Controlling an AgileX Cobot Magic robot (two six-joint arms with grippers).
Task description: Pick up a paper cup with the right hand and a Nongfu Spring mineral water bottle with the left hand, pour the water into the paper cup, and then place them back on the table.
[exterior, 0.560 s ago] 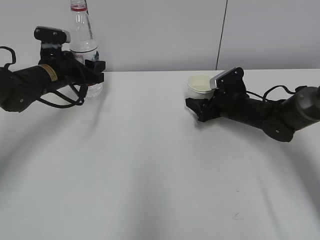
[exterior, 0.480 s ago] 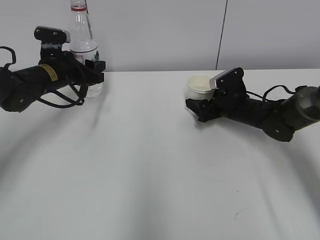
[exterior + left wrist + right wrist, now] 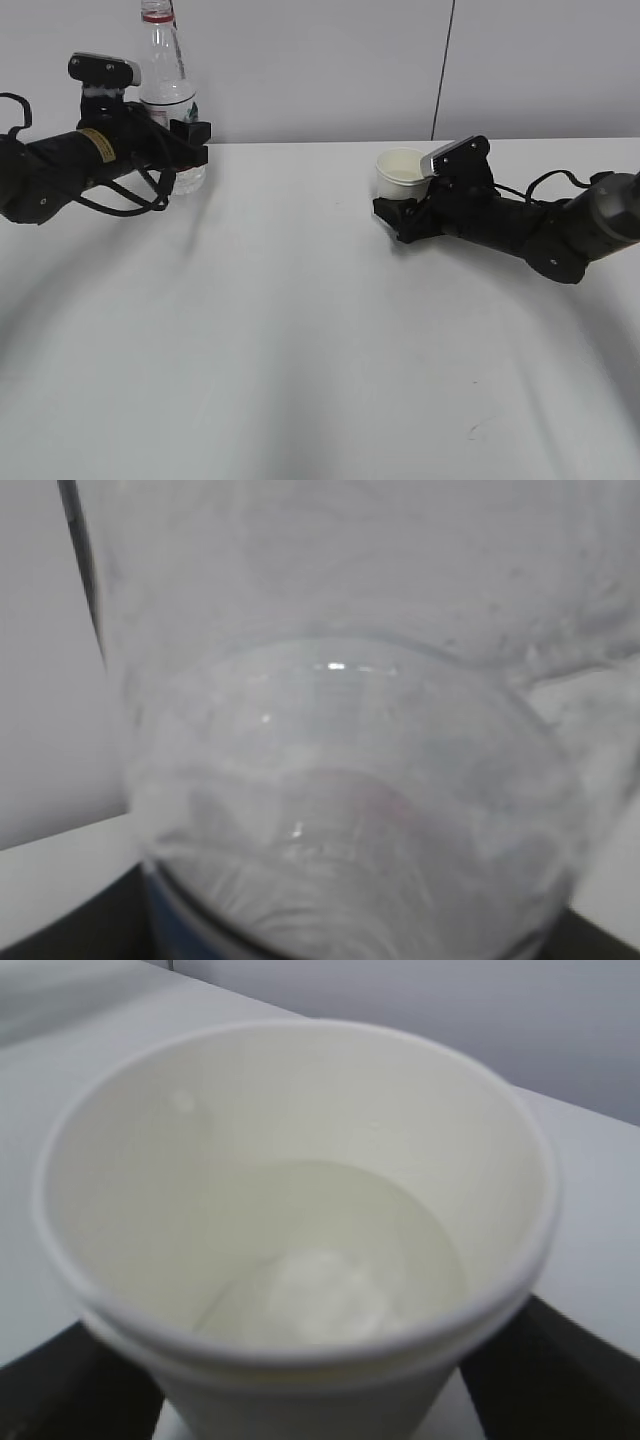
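Observation:
The Nongfu Spring mineral water bottle (image 3: pixel 164 92) is held upright above the far left back of the table (image 3: pixel 300 330), uncapped. My left gripper (image 3: pixel 190 142) is shut on its lower body, and the clear bottle wall fills the left wrist view (image 3: pixel 340 780). The paper cup (image 3: pixel 400 172) is upright at centre right, low at the table. My right gripper (image 3: pixel 398 210) is open around its lower half. In the right wrist view the cup (image 3: pixel 300 1240) holds a little water, with black fingers (image 3: pixel 60 1390) on both sides of its base.
A thin dark cable (image 3: pixel 443 70) hangs down the wall behind the cup. A small dark scuff mark (image 3: pixel 478 428) lies on the table at the front right. The right arm's body (image 3: pixel 560 235) lies low over the table at the right.

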